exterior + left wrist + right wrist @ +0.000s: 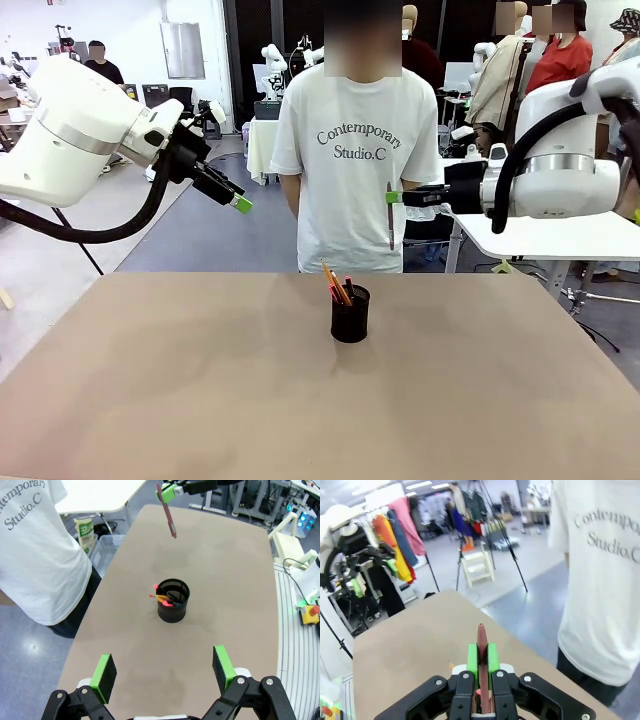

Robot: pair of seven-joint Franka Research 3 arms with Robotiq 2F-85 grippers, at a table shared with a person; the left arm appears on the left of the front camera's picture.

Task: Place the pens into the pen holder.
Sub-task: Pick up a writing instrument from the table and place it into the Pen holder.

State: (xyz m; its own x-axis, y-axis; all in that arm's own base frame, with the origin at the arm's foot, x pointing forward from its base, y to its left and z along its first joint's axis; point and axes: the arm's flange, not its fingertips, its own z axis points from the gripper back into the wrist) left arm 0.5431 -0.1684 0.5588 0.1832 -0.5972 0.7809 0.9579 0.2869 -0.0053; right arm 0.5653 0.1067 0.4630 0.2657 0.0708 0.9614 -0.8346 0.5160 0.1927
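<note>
My right claw (396,197), mid-right, pinches the light, stiff reddish-brown pen (390,216) near its top; my left claw (165,672) gapes empty.

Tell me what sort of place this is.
Probably a robotics lab or data-collection hall: other white robot arms stand at tables behind the person, a clothes rack fills one corner, and a bare test table carries just a pen holder.

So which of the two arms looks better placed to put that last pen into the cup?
Probably the right. The right gripper is already shut on the reddish-brown pen, held above the table. The left gripper is open and empty. The pen holder already has several pens.
</note>
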